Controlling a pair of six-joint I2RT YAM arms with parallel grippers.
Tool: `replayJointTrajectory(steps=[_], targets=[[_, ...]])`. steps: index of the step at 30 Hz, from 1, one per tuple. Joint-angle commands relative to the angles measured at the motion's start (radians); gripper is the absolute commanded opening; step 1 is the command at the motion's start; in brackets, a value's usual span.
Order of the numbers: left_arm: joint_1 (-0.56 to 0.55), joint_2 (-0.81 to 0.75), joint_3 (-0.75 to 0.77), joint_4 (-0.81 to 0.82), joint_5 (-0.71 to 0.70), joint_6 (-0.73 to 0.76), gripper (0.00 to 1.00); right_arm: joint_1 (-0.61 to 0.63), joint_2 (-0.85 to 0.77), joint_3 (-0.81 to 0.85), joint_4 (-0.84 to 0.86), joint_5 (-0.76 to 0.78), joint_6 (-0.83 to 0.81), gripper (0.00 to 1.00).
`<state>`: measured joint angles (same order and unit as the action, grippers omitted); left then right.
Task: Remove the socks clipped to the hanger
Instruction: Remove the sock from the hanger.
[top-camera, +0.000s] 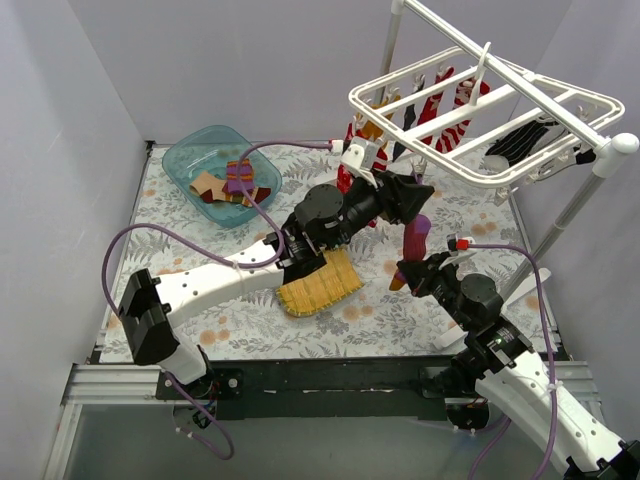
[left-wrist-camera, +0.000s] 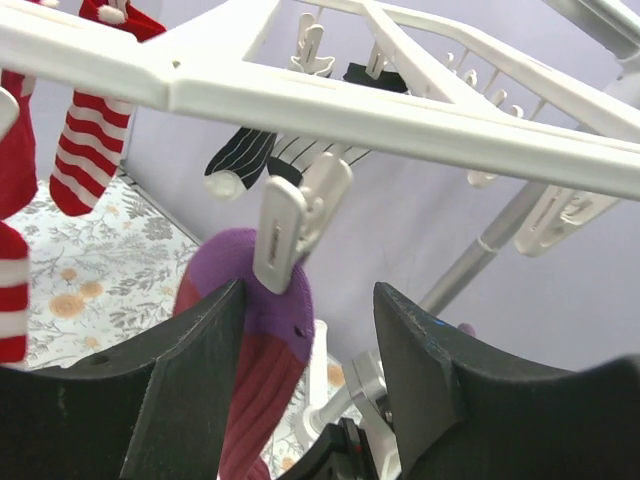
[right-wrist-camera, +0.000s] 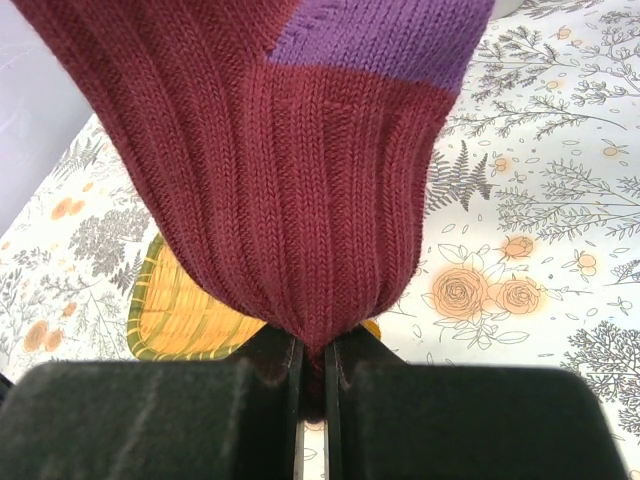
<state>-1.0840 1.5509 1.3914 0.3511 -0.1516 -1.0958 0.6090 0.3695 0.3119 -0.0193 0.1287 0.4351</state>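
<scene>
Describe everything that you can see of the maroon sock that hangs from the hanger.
The maroon sock is ribbed knit fabric with a purple patch at its upper end. It hangs from the hanger, where a white clip bites the purple part. Its lower end is pinched and bunched in the shut right end effector. The open left end effector stands on both sides of its top.

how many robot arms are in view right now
2. The left arm's tool sits open around the clip pinning the maroon sock to the hanger; the right arm's tool is shut on that sock's lower end. None look hidden.
</scene>
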Motion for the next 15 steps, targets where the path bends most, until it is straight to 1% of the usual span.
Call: replayJointTrajectory(steps=[1,6,15], targets=[[-0.005,0.034,0.064,-0.017,-0.051,0.053,0.53,-0.002,0.008,-0.005,0.068,0.012,-0.003,0.01],[-0.005,0.066,0.107,-0.015,-0.072,0.071,0.53,-0.002,0.017,-0.007,0.079,0.008,-0.002,0.01],[-0.007,0.080,0.129,0.006,-0.089,0.083,0.53,-0.002,0.029,-0.017,0.091,0.002,-0.002,0.01]])
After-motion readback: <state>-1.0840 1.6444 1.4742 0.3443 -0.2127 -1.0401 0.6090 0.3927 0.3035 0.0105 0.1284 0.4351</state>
